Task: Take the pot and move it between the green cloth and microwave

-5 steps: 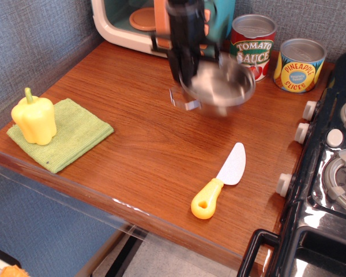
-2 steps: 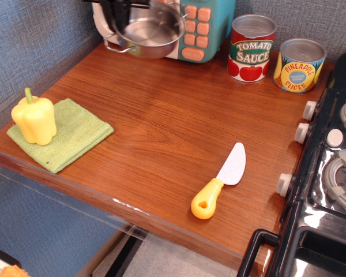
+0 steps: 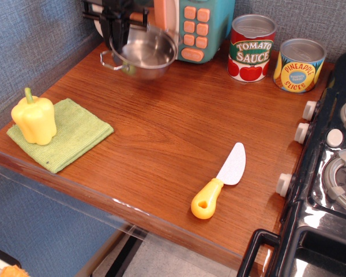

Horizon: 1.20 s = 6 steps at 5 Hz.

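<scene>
toy kitchen, microwave (image 3: pixel 196 29), stove (image 3: pixel 328 173), cans (image 3: pixel 252 46)

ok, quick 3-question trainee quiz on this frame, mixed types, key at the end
1. True or false: the yellow pepper sits on the green cloth.
2. The pot is closest to: A) the microwave B) the toy knife C) the pineapple can
3. Fill in: the can right next to the microwave is labelled tomato ____.

Key: 1 true; 2 A; 3 sauce. The hand is at the pot's far-left rim; it grips the pot.
</scene>
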Available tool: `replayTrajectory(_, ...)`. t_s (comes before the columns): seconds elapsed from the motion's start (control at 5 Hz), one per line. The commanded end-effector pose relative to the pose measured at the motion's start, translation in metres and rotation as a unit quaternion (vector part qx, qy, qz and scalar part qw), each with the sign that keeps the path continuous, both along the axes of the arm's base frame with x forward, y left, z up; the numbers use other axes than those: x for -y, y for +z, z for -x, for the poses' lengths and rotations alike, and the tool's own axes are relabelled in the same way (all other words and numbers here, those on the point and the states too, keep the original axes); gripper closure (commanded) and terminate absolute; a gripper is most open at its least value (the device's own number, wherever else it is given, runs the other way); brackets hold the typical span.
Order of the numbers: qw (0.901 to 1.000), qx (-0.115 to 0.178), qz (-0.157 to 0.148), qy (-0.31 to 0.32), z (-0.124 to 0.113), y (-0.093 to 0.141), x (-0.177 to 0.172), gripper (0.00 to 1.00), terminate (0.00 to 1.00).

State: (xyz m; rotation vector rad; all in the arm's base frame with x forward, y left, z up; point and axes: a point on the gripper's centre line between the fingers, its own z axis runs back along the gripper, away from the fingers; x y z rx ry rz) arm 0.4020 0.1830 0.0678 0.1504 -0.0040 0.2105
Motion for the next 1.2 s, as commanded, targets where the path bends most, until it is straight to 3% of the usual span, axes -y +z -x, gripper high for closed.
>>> replayTrajectory(0.0, 0.9968, 0.006, -0.046, 0.065, 0.024, 0.019, -0.065, 1.00, 0.00)
replayTrajectory(0.4, 0.9990, -0.011, -0.023, 0.037, 0.031, 0.000, -0.051, 1.00, 0.00)
replayTrajectory(0.6, 0.9997, -0.009, -0.023, -0.001, 0.029, -0.002, -0.028, 1.00, 0.00)
replayTrajectory(1.0, 0.9994, -0.020, -0.028, 0.009, 0.029, -0.010, -0.024, 1.00, 0.00)
